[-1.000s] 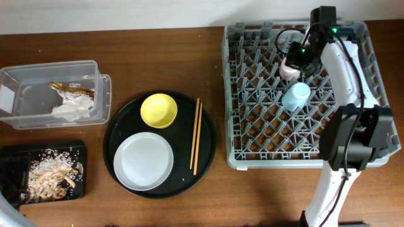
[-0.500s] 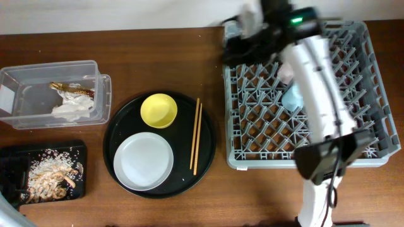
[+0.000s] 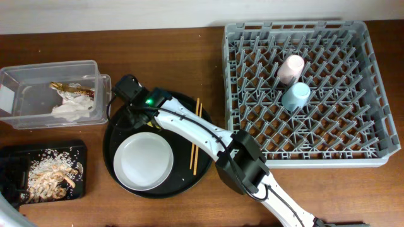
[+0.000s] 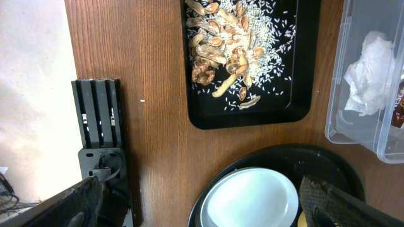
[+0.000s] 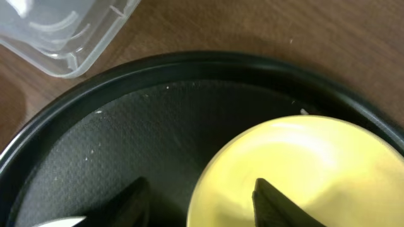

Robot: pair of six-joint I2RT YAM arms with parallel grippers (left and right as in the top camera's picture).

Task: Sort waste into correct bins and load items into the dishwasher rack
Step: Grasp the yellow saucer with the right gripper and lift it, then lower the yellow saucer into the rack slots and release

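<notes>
Fingers (image 5: 278, 202) spread apart, right gripper (image 5: 201, 189) over one bowl (image 5: 303, 170); one pink cup (image 3: 291, 67), one blue cup (image 3: 295, 96) in the rack (image 3: 341, 126).

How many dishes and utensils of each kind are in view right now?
Cups: 2, the pink cup and the light blue cup, both in the rack
Plates: 1, the white plate
Bowls: 1, the yellow bowl
Chopsticks: 2
Total: 6
</notes>
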